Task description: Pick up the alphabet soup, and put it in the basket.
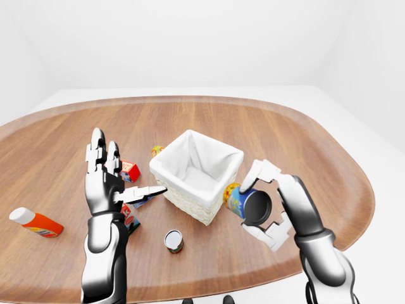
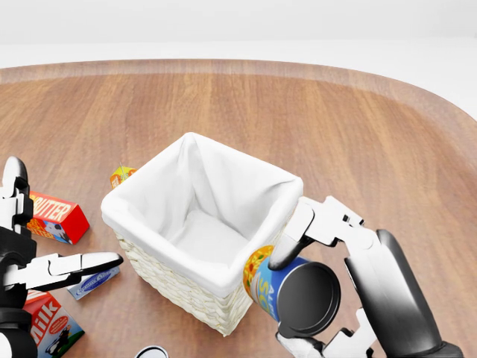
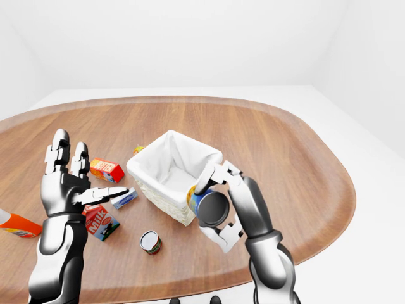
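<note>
The alphabet soup can point(image 2: 287, 291), blue with a yellow rim and a dark end, is held on its side in the air by my right hand point(image 2: 313, 283), whose fingers point(image 2: 287, 239) close round it. It hangs just beside the lower right corner of the wicker basket point(image 2: 190, 291) with white cloth lining, below rim height in the head view. My left hand point(image 1: 117, 183) stands open and upright to the left of the basket, holding nothing.
On the wooden table point(image 1: 304, 145) left of the basket lie a butter box point(image 2: 56, 216), a milk carton point(image 2: 48, 324), a small blue packet point(image 2: 93, 282) and a small orange item point(image 2: 121, 176). Another can point(image 1: 173, 240) stands below the basket, an orange bottle point(image 1: 37, 223) at far left.
</note>
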